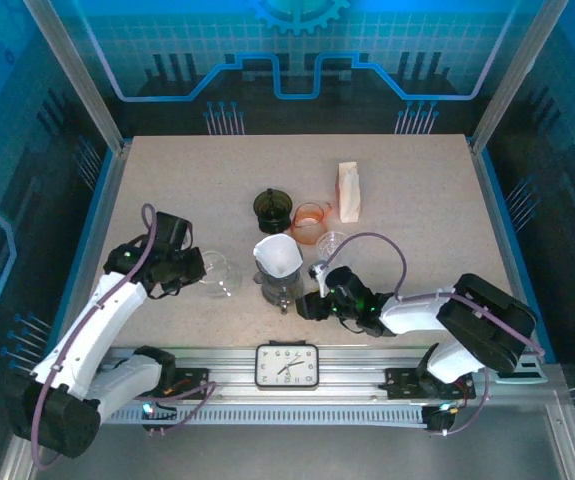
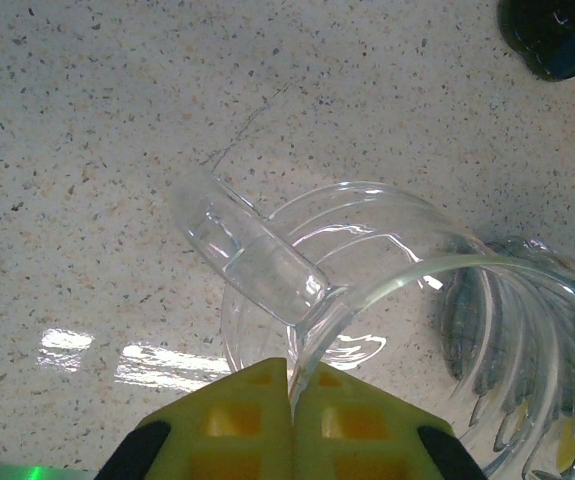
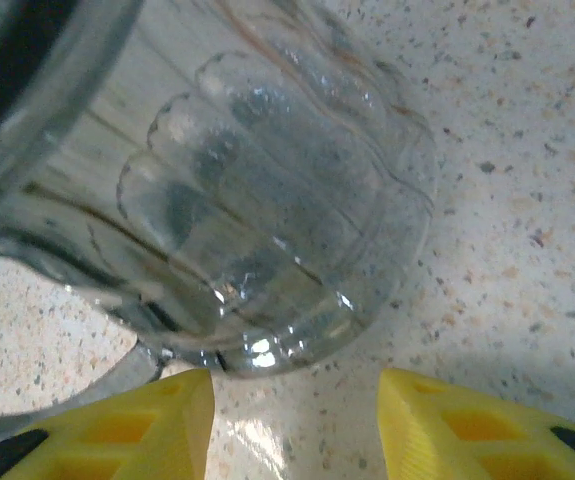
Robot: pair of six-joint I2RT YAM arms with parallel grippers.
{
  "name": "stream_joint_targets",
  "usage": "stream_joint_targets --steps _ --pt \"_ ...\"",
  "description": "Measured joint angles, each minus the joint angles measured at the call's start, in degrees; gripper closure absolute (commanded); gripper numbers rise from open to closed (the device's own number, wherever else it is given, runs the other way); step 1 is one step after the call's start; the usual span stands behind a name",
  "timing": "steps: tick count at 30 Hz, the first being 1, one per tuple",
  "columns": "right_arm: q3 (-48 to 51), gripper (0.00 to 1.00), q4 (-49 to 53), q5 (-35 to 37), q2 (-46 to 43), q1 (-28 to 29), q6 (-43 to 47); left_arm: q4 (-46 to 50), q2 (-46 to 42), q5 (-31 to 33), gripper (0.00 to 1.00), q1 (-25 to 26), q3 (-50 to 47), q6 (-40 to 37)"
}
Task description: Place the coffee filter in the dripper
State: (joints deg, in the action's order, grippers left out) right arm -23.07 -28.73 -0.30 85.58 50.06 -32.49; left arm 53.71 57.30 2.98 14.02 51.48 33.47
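Note:
The white paper coffee filter (image 1: 278, 254) stands as a cone in the mouth of a ribbed smoky-glass dripper (image 1: 281, 287) at the table's middle. My right gripper (image 1: 310, 303) lies low just right of it. In the right wrist view the right gripper (image 3: 292, 392) is open, and the dripper's rounded base (image 3: 267, 230) stands just ahead of the yellow fingertips (image 3: 157, 410) with nothing between them. My left gripper (image 1: 194, 268) is shut on the rim of a clear glass cup (image 1: 218, 273). The left wrist view shows the left gripper (image 2: 292, 378) pinching the cup's thin rim (image 2: 367, 290) beside its handle (image 2: 247, 258).
Behind the dripper stand a dark green vessel (image 1: 273, 209), an orange cup (image 1: 310, 222) and a small clear cup (image 1: 332, 242). A white packet (image 1: 349, 190) lies further back right. A clock (image 1: 287, 365) sits on the front rail. Metal frame posts edge the table (image 1: 167, 190).

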Motion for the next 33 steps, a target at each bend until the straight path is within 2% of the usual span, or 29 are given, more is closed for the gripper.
stream_joint_targets --steps 16,33 --pt "-5.97 0.56 -5.81 -1.75 9.01 -0.26 0.39 1.51 -2.80 -0.20 1.00 0.00 -2.21 0.87" --pt "-20.24 0.58 -6.34 -2.34 21.20 -1.49 -1.07 2.97 -7.65 -1.99 1.00 -0.04 -4.81 4.17"
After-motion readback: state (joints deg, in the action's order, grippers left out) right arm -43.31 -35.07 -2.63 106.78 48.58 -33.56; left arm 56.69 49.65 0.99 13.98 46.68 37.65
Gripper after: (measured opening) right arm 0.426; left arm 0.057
